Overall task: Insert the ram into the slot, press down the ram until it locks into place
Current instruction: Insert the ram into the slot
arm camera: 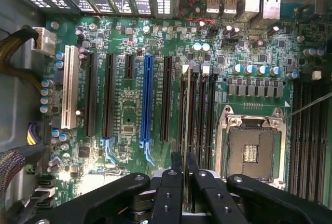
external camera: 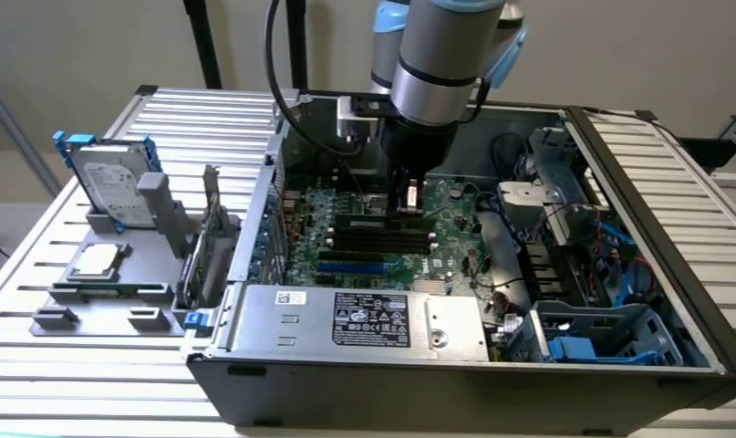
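A slatted metal table (external camera: 88, 383) carries an open computer case (external camera: 465, 388), with a grey parts stand (external camera: 112, 274) on the exterior view's left. The gripper (external camera: 407, 205) reaches down inside, its fingers (arm camera: 174, 182) drawn narrow and clamped on the ram (arm camera: 185, 130), which stands on edge over the motherboard (arm camera: 124, 120). The ram runs in line with the slot (arm camera: 181, 115), among the parallel black sockets between the blue slot (arm camera: 148, 99) and the processor socket (arm camera: 251, 151). I cannot tell whether it is seated.

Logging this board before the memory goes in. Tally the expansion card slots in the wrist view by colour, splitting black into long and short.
White slot: 1
Blue slot: 1
Long black slots: 3
Short black slot: 1
Total: 6
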